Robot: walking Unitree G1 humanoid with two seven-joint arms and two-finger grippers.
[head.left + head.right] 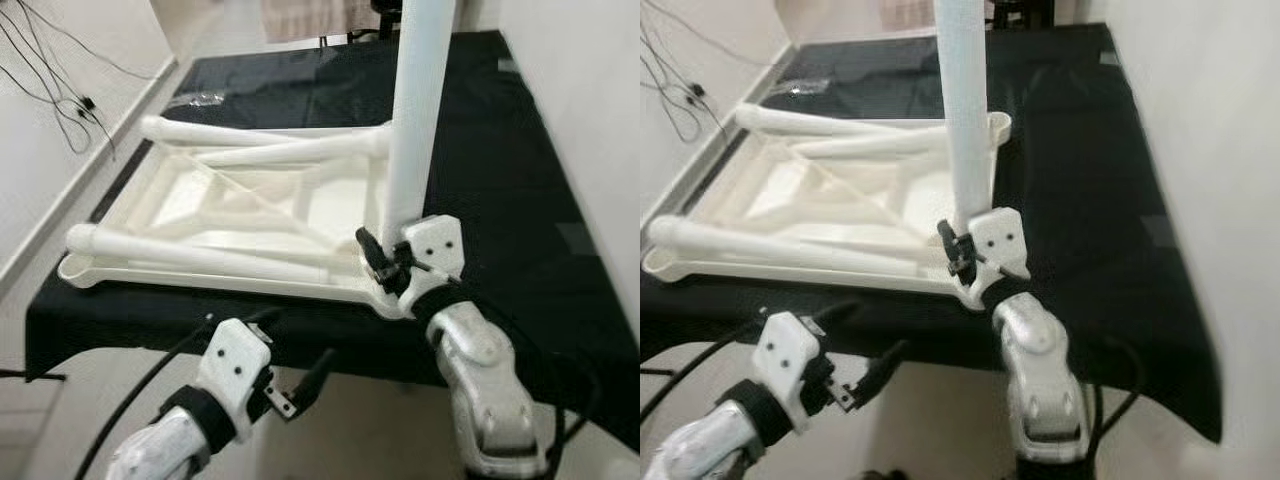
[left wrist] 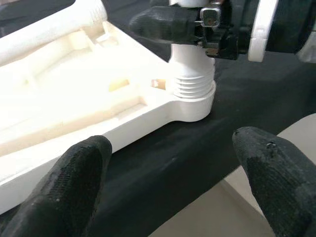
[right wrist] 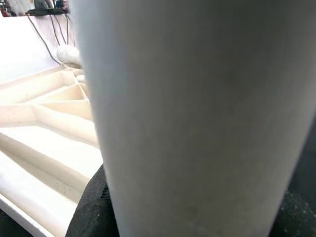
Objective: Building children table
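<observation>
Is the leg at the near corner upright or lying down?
Upright: the leg stands in the tabletop corner socket, right gripper at its base.

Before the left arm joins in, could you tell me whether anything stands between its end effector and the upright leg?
Nothing visible does. The left end effector hangs open off the table's near edge; only bare black cloth lies between it and the upright leg, which the right end effector grips.
</observation>
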